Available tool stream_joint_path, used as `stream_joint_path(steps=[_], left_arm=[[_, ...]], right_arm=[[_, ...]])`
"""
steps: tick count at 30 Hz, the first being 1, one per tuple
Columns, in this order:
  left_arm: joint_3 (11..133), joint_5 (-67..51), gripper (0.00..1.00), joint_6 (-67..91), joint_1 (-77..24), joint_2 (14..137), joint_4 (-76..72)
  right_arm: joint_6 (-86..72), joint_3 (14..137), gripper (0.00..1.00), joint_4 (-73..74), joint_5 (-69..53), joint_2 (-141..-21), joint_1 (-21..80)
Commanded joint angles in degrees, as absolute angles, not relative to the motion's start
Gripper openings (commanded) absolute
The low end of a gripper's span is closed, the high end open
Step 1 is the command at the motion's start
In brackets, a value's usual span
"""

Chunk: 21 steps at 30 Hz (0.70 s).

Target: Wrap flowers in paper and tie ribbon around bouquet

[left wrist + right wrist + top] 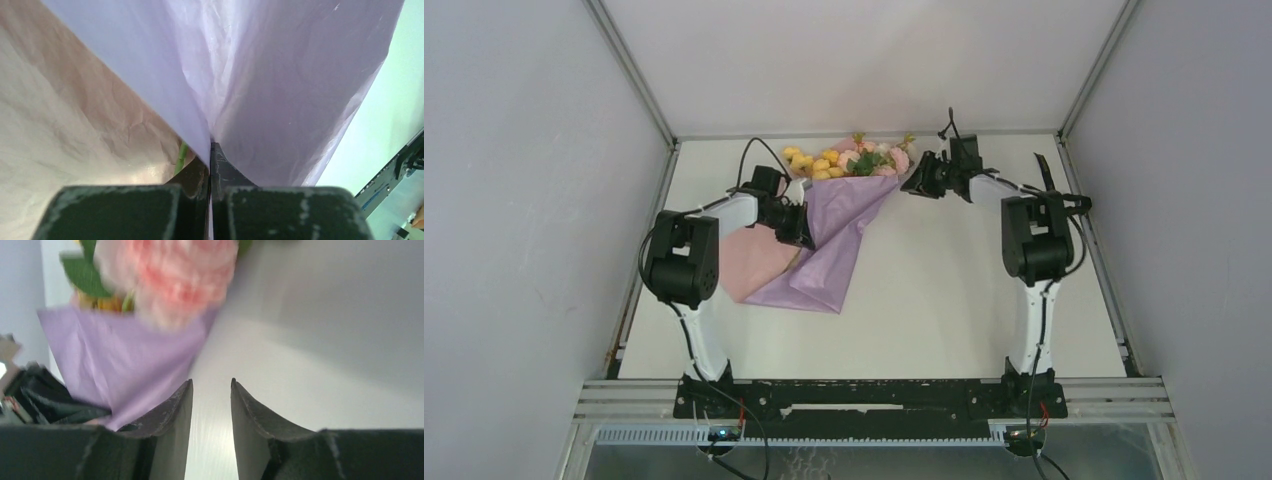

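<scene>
- Your bouquet (844,205) lies on the table (954,300) at its far edge, left of the middle, with the heads toward the far edge and the cone's tail slanting back toward the near left.
- The flowers (852,160), yellow, pink and white with green leaves, fan out of the cone's mouth, close to the far edge.
- The paper (829,255) shows its lilac face around the stems; a pink-faced flap lies flat on the table on the left side.
- In the left wrist view you see one green stem (182,154) in the fold, between the pink face and the lilac face.
- Your left gripper (795,230) sits on the cone's left side, its jaws pressed together on a ridge of the paper.
- Your right gripper (917,183) is just beside the blooms on their right; its jaws stand partly apart with only bare table between them.
- In the right wrist view a blurred pink bloom (175,275) sits just beyond the fingertips, to their left.
</scene>
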State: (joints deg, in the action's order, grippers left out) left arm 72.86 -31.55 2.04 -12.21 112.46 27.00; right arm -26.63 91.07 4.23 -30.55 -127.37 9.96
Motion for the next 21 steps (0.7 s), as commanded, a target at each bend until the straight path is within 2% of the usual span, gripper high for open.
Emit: stream_joint_path(steps=[1, 4, 7, 9, 13, 16, 21], left_arm=[[72.54, -31.15, 0.0, 5.17, -11.98, 107.85, 23.82], [72.04, -31.28, 0.0, 6.68, -11.95, 107.76, 23.03], [71.81, -30.5, 0.0, 7.18, -12.0, 107.16, 22.47], [71.74, -29.64, 0.0, 7.34, -11.98, 106.33, 22.26], [70.68, -27.88, 0.0, 6.99, -11.72, 104.26, 21.42], [70.83, -27.03, 0.0, 7.12, -10.79, 103.44, 22.18], [70.56, -25.38, 0.0, 6.44, -9.07, 103.32, 22.46]], right_arm=[[-20.87, 76.45, 0.43, 3.02, -26.23, -108.57, 14.43], [-20.3, 68.55, 0.38, 2.99, -24.72, -102.96, 22.16], [-25.01, 66.54, 0.2, -2.37, -26.69, -104.33, 29.81], [-27.27, 66.45, 0.14, -5.23, -26.54, -106.68, 33.97], [-30.4, 66.53, 0.07, -5.49, -24.0, -112.57, 38.81], [-31.19, 66.49, 0.0, 2.84, -19.74, -115.16, 38.76], [-31.85, 60.54, 0.0, 10.98, -17.67, -112.3, 35.36]])
